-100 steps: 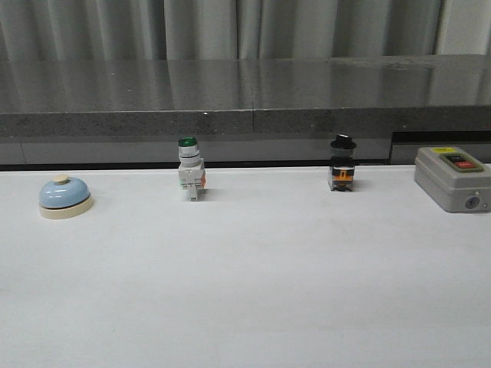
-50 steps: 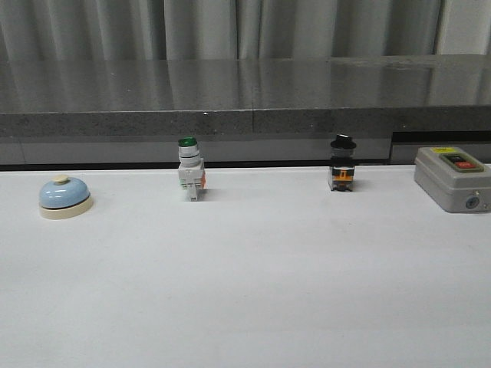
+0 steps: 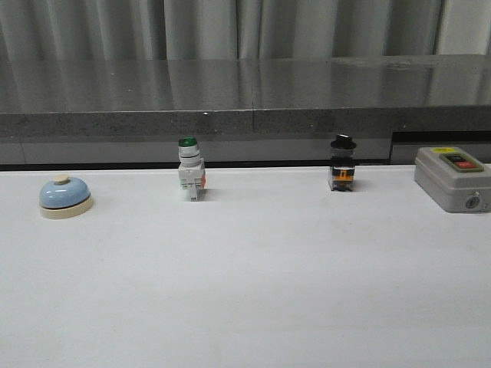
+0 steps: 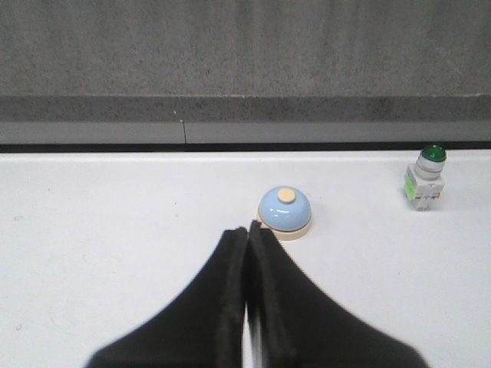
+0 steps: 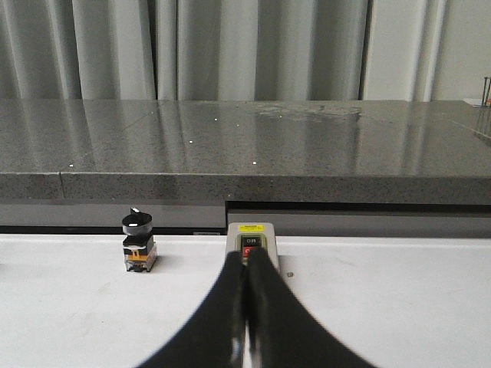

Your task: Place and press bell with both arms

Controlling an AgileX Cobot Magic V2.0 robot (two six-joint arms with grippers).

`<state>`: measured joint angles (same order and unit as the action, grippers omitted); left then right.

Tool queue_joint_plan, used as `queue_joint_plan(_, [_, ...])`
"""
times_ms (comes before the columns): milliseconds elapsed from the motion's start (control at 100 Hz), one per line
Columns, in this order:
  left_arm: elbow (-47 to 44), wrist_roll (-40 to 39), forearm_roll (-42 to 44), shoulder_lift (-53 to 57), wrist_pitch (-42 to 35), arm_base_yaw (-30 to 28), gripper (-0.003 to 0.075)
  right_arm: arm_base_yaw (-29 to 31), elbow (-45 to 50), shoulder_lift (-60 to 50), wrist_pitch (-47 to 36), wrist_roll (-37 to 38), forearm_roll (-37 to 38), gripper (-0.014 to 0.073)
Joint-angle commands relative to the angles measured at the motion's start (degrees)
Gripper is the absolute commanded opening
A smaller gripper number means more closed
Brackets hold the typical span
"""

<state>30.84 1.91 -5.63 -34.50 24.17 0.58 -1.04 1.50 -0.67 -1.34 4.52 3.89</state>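
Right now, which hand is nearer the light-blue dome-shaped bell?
Left. The left hand, shut, points at the light-blue dome-shaped bell ahead. The right hand, shut, faces the grey button box instead.

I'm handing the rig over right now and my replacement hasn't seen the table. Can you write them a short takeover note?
Left gripper: shut, empty, still well short of the bell.
Right gripper: shut, empty, pointing at the grey button box.
The bell sits upright at the table's far left, well apart from the green-capped switch and the black-capped switch.
Done: nothing visible; the bell looks untouched.
Left: grasp the bell, place it, press its button.
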Motion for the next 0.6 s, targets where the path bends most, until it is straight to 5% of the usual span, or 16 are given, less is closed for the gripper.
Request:
queue_joint_plan(0, [5.05,-0.45,-0.67,-6.1,-2.06,-0.18,-0.0018,0.31,-0.83,-0.75,-4.9,0.17,-0.23,-0.0069])
queue_joint_plan(130, [9.89,-0.2,-0.67,-14.57,-1.65,-0.18,0.0082,0.31,-0.83,-0.75,-4.9,0.17,-0.23,-0.0069])
queue_joint_plan(370, [18.21,0.62,-0.67,-28.43,-0.91,-0.18,0.0654,0.31,-0.83,-0.75,-4.9,0.17,-0.23,-0.0069])
queue_joint_plan(440, [20.96,0.62,-0.76,-32.31,-0.66,-0.18,0.0705,0.31,-0.83,-0.75,-4.9,0.17,-0.23,-0.0069])
queue_joint_plan(590, [27.53,0.62,-1.88,-40.5,2.08,1.61,0.0664,0.31,-0.83,-0.75,-4.9,0.17,-0.23,-0.0069])
